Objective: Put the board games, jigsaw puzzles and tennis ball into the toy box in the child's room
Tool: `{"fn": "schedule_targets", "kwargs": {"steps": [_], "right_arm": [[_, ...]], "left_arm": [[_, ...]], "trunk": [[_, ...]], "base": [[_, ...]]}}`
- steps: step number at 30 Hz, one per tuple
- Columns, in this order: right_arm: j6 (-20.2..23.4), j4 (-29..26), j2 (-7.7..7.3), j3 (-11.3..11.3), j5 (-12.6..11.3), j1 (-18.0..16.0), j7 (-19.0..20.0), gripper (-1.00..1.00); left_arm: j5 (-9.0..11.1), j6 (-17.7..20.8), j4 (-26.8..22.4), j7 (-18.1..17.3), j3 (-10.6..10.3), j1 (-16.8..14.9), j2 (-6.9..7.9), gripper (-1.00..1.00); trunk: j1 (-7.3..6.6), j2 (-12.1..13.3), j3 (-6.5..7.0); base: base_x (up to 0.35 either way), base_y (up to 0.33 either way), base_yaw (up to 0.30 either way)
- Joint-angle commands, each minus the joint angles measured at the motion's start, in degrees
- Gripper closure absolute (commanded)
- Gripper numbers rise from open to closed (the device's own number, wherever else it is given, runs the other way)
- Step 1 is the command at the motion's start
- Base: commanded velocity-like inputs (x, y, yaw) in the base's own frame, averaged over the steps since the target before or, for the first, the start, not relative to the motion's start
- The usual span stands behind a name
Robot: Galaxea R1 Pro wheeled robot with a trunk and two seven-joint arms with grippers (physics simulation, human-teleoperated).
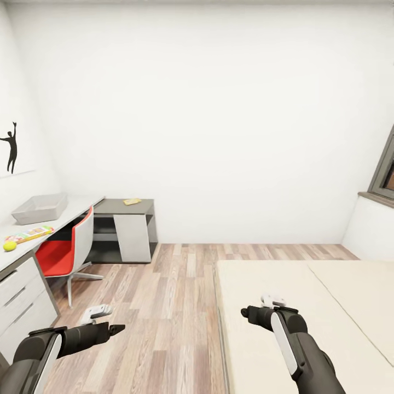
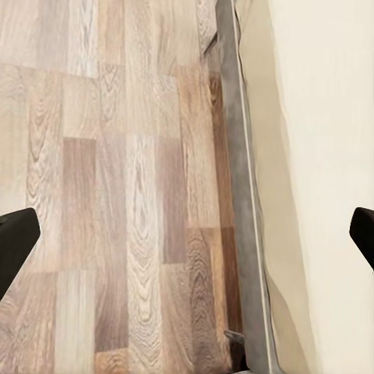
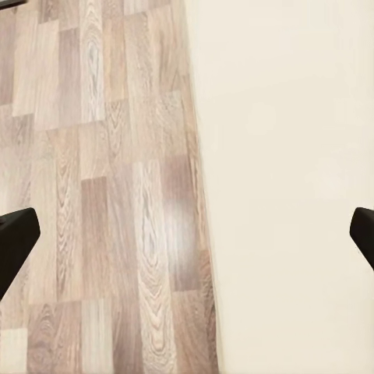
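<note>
From the head, white walls and plank floor (image 1: pixel 175 295): the toy box (image 1: pixel 39 208) sits on the desk (image 1: pixel 71 210) at left, a jigsaw puzzle (image 1: pixel 30 234) and tennis ball (image 1: pixel 9 245) nearer, the cream bed (image 1: pixel 306 306) at right. Left wrist: left gripper (image 2: pixel 187 238) spread wide, empty, over floorboards beside the bed's edge. Right wrist: right gripper (image 3: pixel 187 234) equally splayed, empty, straddling floor and bed top.

Desk (image 1: pixel 76 210): toy box (image 1: pixel 39 208), puzzle slab (image 1: pixel 30 234), tennis ball (image 1: pixel 9 246). Dark shelf section (image 1: pixel 117 206): yellowish flat item (image 1: pixel 132 201). Bed (image 1: pixel 306 317) top bare.
</note>
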Motion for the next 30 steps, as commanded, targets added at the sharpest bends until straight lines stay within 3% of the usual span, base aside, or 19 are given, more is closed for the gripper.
{"fn": "schedule_targets", "kwargs": {"steps": [1, 22, 30], "right_arm": [[0.20, -0.03, 0.04, -0.09, -0.60, -0.02, -0.41, -1.00], [0.20, 0.01, 0.04, -0.09, -0.60, -0.02, -0.41, -1.00], [0.19, 0.04, 0.04, -0.09, -0.60, -0.02, -0.41, -1.00]], "left_arm": [[-0.05, 0.35, -0.02, -0.27, 0.07, -0.03, -0.01, -1.00], [-0.05, 0.38, -0.02, -0.23, 0.01, -0.03, -0.01, -1.00], [-0.05, 0.36, -0.02, -0.18, 0.01, -0.03, -0.01, -1.00]], "trunk": [[0.02, -0.04, -0.03], [0.02, -0.04, -0.03], [0.02, -0.04, -0.03]], "base": [[-0.006, -0.011, 0.000], [-0.020, -0.003, 0.000], [0.000, -0.189, 0.000]]}}
